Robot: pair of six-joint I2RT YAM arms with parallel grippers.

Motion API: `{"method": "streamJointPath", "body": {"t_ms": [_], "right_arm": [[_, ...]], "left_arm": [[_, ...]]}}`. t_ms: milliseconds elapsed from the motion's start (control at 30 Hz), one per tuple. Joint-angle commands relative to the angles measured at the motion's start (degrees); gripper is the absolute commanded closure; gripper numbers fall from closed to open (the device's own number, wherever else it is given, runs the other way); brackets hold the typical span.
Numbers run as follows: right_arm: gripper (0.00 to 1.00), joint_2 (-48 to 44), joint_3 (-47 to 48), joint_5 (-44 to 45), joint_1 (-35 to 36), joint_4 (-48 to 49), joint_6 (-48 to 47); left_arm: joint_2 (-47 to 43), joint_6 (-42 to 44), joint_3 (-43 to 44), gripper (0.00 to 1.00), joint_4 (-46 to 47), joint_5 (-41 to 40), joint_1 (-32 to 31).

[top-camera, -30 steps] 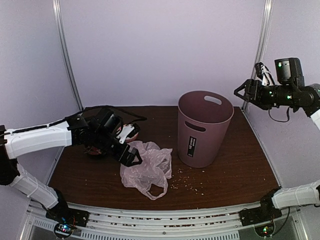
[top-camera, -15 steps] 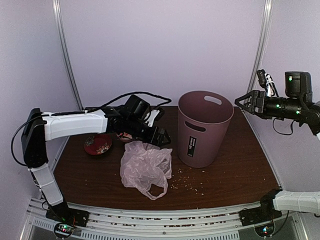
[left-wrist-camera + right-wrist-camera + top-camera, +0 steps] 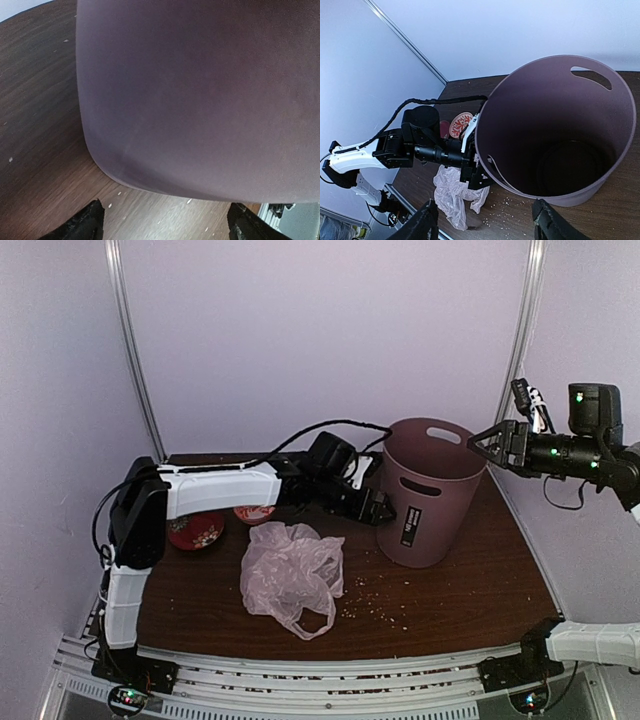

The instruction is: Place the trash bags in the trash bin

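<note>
The mauve-brown trash bin (image 3: 430, 495) stands upright at the back right of the table. It fills the left wrist view (image 3: 200, 95), and the right wrist view looks down into its empty inside (image 3: 560, 140). The crumpled pale pink trash bag (image 3: 292, 575) lies on the table left of the bin, also in the right wrist view (image 3: 451, 192). My left gripper (image 3: 378, 510) is open and empty, pressed against the bin's left side low down. My right gripper (image 3: 483, 444) is open and empty, high above the bin's right rim.
Two small red bowls (image 3: 196, 530) sit at the back left beside the left arm. Crumbs (image 3: 375, 608) are scattered on the brown table in front of the bin. A black cable loops over the left arm. Walls close the back and sides.
My left arm has swept right, away from the bag, up against the bin. The bin has shifted right. The right arm moved slightly. The bag has not moved.
</note>
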Motion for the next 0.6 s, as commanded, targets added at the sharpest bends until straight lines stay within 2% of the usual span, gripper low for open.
{"method": "streamJointPath", "body": {"t_ms": [0, 200, 367, 467, 567], "right_arm": [[0.36, -0.6, -0.8, 0.0, 0.1, 1.7, 0.1], [0.36, -1.5, -2.0, -0.7, 0.1, 2.4, 0.7], [0.36, -0.4, -2.5, -1.9, 0.1, 1.9, -0.4], [0.36, 0.1, -2.4, -2.2, 0.1, 1.7, -1.2], [0.36, 0.6, -3.1, -3.8, 0.1, 2.5, -1.8]], "left_arm": [[3.8, -1.9, 5.3, 0.12, 3.2, 2.1, -1.7], [8.7, -5.4, 9.2, 0.12, 6.8, 3.1, -1.7], [18.9, -6.7, 26.1, 0.12, 3.0, 5.4, -1.8], [18.3, -6.5, 26.3, 0.12, 2.3, 4.5, -1.7], [12.9, -3.9, 21.2, 0.12, -0.1, 1.1, -1.6]]}}
